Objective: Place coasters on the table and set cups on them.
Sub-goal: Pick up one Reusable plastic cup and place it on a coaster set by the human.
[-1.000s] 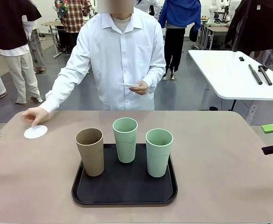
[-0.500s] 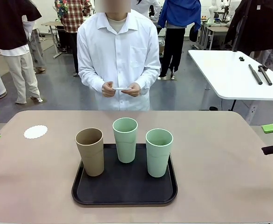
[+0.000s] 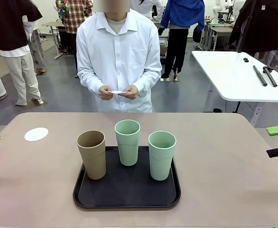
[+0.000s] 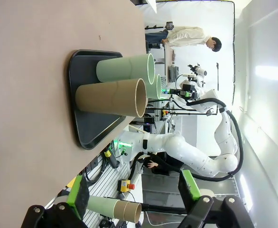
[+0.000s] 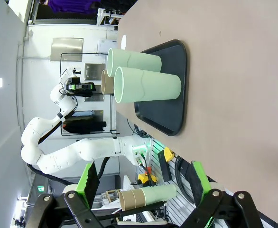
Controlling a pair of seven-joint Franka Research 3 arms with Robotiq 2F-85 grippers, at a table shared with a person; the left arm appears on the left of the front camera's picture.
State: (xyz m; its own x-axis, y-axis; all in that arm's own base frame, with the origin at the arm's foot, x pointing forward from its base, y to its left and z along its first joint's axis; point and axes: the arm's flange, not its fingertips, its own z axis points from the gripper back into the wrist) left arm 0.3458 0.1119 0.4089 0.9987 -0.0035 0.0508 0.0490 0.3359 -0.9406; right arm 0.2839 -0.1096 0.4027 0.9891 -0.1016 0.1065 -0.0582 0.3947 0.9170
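While spare coasters (image 3: 116,91) are now held lower in the person's hands (image 3: 106,92), one coaster (image 3: 36,134) is seen far left on the table (image 3: 224,161), with the cups (image 3: 128,141) on the tray (image 3: 125,192); left gripper (image 4: 132,187) and right gripper (image 5: 143,176) are spread open.

Three cups (image 3: 128,142) stand upright; one coaster (image 3: 36,134) seemingly flat on table (image 3: 224,156).

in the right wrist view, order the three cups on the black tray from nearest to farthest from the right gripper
From the right gripper:
1. Front pale mint green tumbler, foremost.
2. Second pale mint green tumbler, just behind it.
3. Tan-brown tumbler, farthest back, partly hidden by both.
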